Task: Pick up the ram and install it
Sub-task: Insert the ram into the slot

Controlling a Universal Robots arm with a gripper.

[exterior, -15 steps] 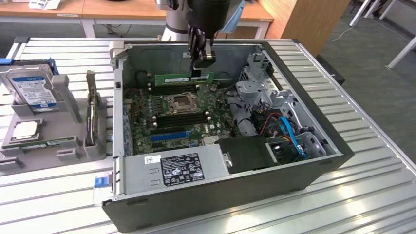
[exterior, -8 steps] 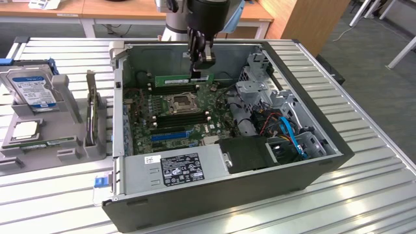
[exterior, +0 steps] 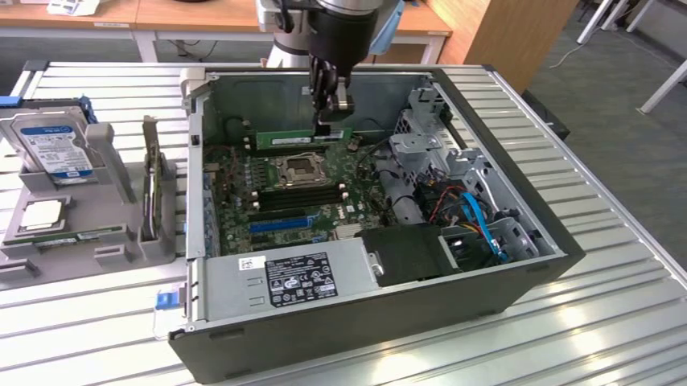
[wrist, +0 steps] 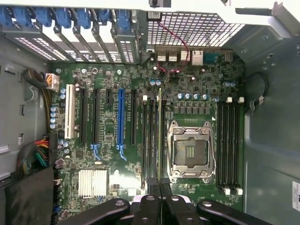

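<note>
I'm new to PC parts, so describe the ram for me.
Find the open computer case; the gripper reaches into it. The ram is the long, narrow stick clamped in its jaws, beside the silver CPU socket: green with a white label, unlike the black slots on the board.

ram (wrist: 160, 136) end behind end effector (wrist: 160, 183), arm (exterior: 346, 28) cropped

The arm (exterior: 346, 28), top centre of the exterior view, is black with grey and blue parts. The black gripper (wrist: 159, 184) has links with round screws.
</note>
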